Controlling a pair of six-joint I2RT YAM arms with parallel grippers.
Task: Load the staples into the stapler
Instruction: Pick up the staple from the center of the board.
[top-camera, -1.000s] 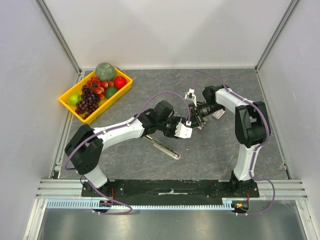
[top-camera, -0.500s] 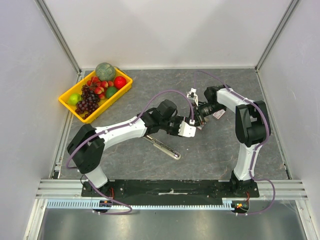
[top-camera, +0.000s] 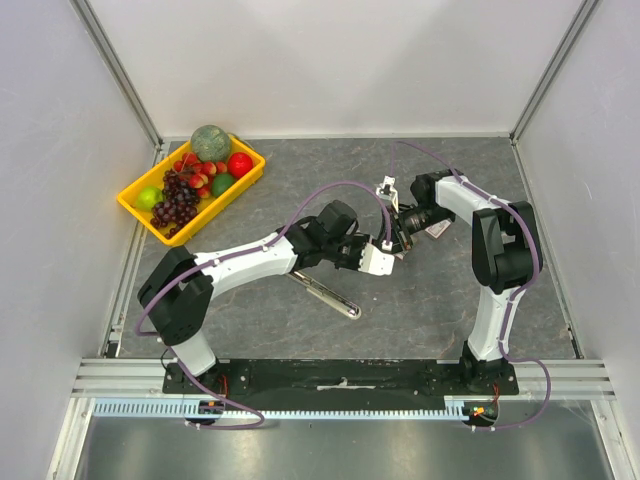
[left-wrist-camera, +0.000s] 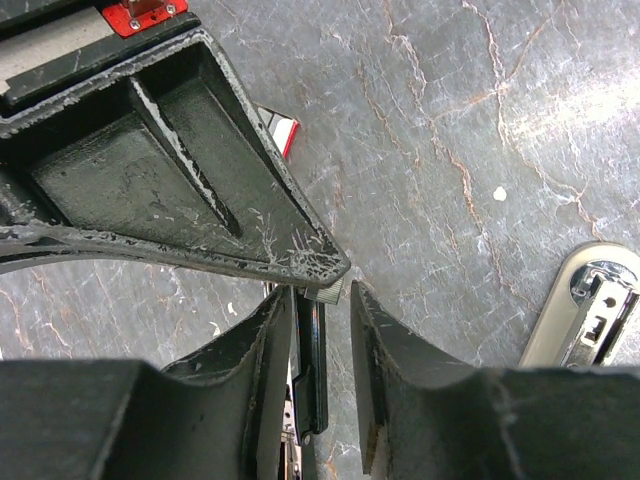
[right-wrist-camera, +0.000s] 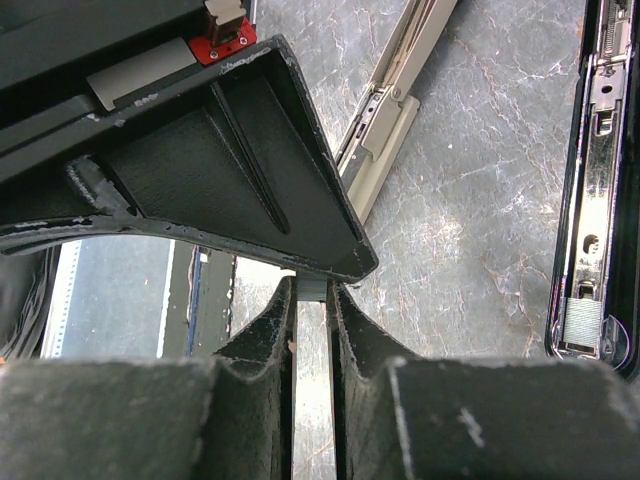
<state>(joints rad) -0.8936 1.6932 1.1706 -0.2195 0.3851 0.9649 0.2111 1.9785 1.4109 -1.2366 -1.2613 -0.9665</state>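
The stapler (top-camera: 325, 293) lies opened flat on the grey table under my left forearm. Its black half with the magazine shows in the right wrist view (right-wrist-camera: 595, 170); a silver part shows in the left wrist view (left-wrist-camera: 590, 305). My right gripper (top-camera: 396, 240) (right-wrist-camera: 312, 283) is shut on a short grey strip of staples (right-wrist-camera: 312, 291). My left gripper (top-camera: 386, 256) (left-wrist-camera: 323, 290) is open, its fingertips on either side of the strip's end (left-wrist-camera: 330, 293), tip to tip with the right gripper. The white-and-red staple box (top-camera: 437, 229) (left-wrist-camera: 283, 130) lies behind the right gripper.
A yellow tray (top-camera: 128, 203) with grapes, a melon and other fruit stands at the back left. White walls close in the table on three sides. Purple cables hang along both arms.
My left gripper has moved a little to the right, up to the right gripper's fingertips. The right gripper has barely moved and keeps hold of the strip.
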